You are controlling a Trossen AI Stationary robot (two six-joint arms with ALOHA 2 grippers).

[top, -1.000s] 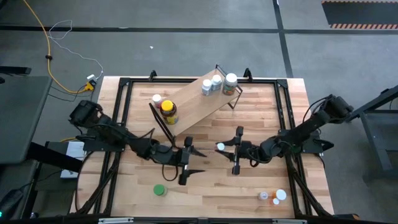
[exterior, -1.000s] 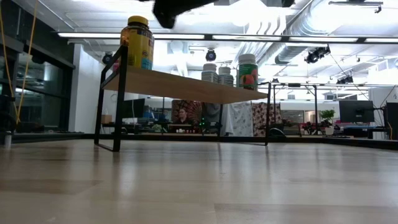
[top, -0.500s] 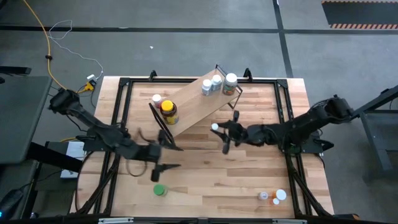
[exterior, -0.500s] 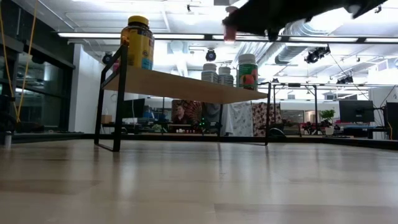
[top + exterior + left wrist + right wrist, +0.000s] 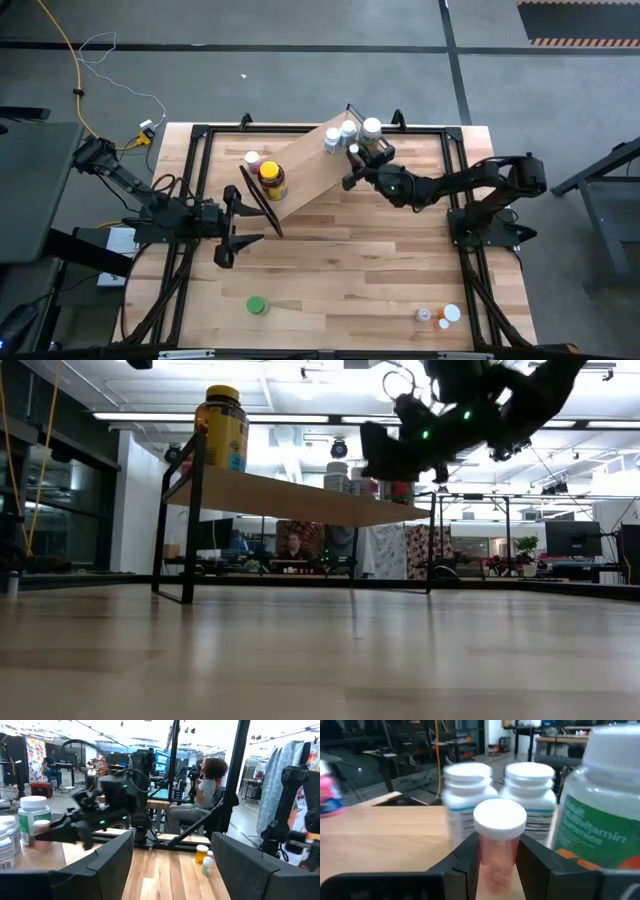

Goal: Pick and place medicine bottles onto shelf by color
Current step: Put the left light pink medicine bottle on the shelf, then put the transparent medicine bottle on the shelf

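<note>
Item — small white-capped bottle [image 5: 499, 845] with translucent orange body, upright, clamped between the two fingers of the right tool [image 5: 362, 163]; carried over the right end of the shelf [image 5: 305, 172].

Relation for the coming set-down — just beyond the held bottle stand two white-capped white bottles [image 5: 466, 795] side by side, and to their right a larger white-capped bottle with a green label [image 5: 600, 805]. The open board lies to the left of that cluster; the near strip in front of it looks narrow.

Shelf — long axis runs diagonally across the counter [image 5: 330, 270], near-left to far-right. Amber jar with yellow lid [image 5: 271, 178] stands at its left end, well apart from the cluster. Right-end wire frame and board edge sit close by the tool — little margin there, in my judgement.

Left tool [image 5: 232, 232] — spread wide, grasping nothing, high over the counter's left; farther from the shelf's right end.

Elsewhere — green bottle [image 5: 257, 306] near left; small orange and white bottles [image 5: 440, 316] near right.
</note>
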